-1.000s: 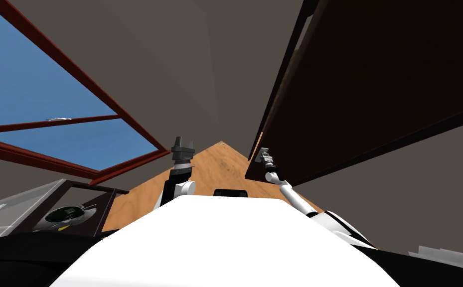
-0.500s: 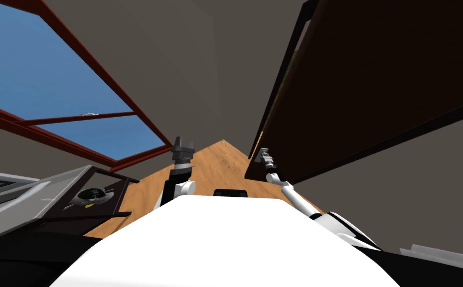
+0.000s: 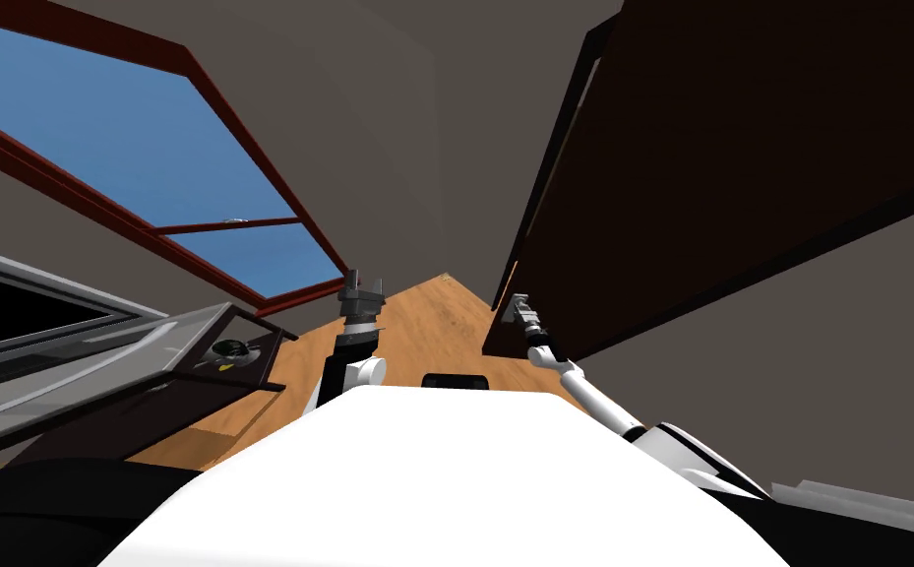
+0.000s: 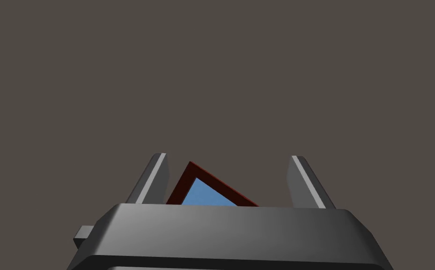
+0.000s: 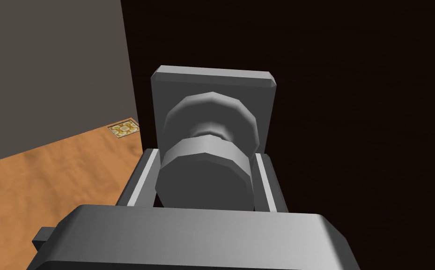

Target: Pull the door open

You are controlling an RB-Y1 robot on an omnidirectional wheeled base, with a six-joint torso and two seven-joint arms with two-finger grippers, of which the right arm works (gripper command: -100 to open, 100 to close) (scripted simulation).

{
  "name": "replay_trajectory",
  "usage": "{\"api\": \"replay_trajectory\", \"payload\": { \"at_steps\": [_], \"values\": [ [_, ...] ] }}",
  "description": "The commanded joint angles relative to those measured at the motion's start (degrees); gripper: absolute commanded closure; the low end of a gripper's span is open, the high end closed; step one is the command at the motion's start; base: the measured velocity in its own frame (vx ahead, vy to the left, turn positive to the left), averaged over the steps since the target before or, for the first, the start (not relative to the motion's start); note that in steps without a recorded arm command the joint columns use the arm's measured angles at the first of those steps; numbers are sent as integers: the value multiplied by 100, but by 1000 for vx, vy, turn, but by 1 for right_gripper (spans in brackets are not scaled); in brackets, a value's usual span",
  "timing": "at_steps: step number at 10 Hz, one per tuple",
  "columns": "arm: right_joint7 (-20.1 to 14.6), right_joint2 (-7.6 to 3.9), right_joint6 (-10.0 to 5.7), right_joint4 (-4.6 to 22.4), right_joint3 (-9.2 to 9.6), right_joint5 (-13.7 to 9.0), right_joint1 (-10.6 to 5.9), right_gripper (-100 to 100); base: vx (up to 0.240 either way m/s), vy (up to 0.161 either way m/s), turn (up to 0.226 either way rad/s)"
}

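Observation:
A dark brown door (image 3: 720, 167) fills the right of the head view, swung partly out from its frame. Its grey round knob (image 5: 204, 176) sits on a grey square plate (image 5: 214, 86). My right gripper (image 5: 205, 180) is shut on the knob, its fingers (image 5: 141, 178) pressing both sides; in the head view it (image 3: 520, 313) meets the door's lower edge with the arm stretched out. My left gripper (image 3: 361, 288) is held up in front of my chest, open with nothing between its fingers (image 4: 153, 178).
A red-framed window (image 3: 140, 157) with blue sky is on the left wall. Below it is a dark and grey stand with a black-screened TV. Orange wooden floor (image 3: 425, 325) runs ahead to a grey wall. A small patterned tile (image 5: 123, 128) lies by the door's edge.
The whole head view has shifted: window and stand slid to the right and farther off, so I have backed away. The door has swung slightly further. Both grippers keep their hold and pose.

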Motion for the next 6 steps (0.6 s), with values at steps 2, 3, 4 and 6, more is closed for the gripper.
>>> {"api": "replay_trajectory", "payload": {
  "at_steps": [2, 3, 4, 6],
  "values": [
    [-40, -46, -18, -37, 51, 1, 7, 100, -150, -57, 59],
    [-128, -132, -68, -85, 155, 23, 47, 100, -96, -50, 92],
    [-154, -159, -86, -101, 181, 29, 57, 100, -162, -76, 108],
    [-277, -292, -172, -174, 310, 59, 103, 100, -193, -80, 98]
  ]
}}
